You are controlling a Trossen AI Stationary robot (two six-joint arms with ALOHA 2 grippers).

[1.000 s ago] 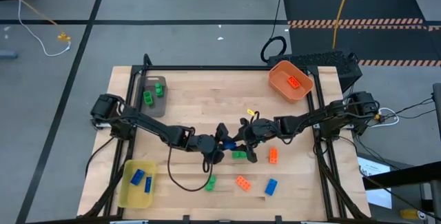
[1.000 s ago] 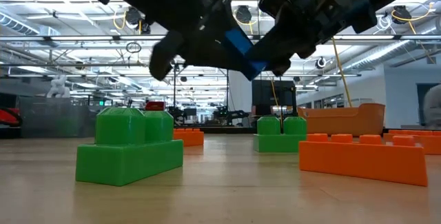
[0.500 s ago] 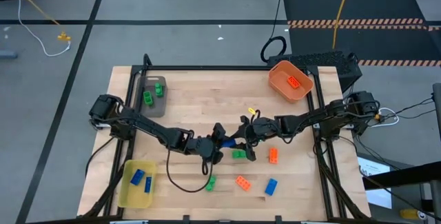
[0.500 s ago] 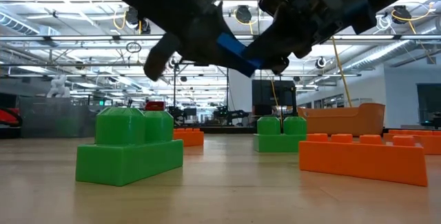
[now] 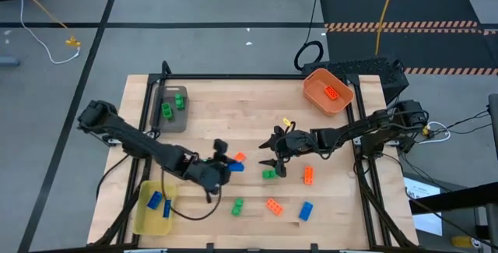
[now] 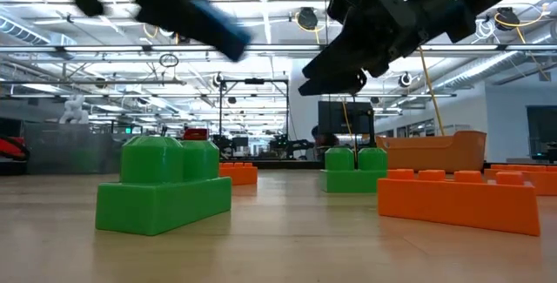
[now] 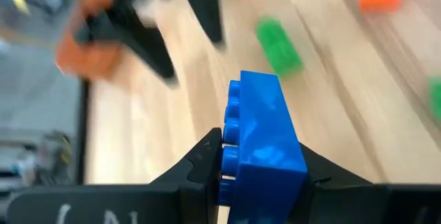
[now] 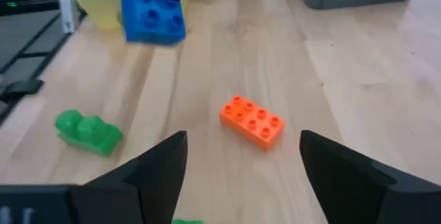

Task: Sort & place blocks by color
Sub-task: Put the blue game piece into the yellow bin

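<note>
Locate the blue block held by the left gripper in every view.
High view: blue block at table centre, in the left gripper.
Low view: upper left, blurred.
Left wrist view: centre, between the fingers.
Right wrist view: top left.
Shared landmark: the open right gripper nearby.

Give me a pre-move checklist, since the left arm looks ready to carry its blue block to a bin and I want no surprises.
1. Left gripper shut on the blue block: ok.
2. Right gripper open, holding nothing: ok.
3. Grippers apart in the high view, the left gripper well to the right of the yellow bin, the right gripper mid-table: ok.
4. Yellow bin already holds blue blocks, so the colour matches: ok.
5. Room left in the yellow bin for one more: ok.
6. Block square between the left fingers: cannot tell.
</note>
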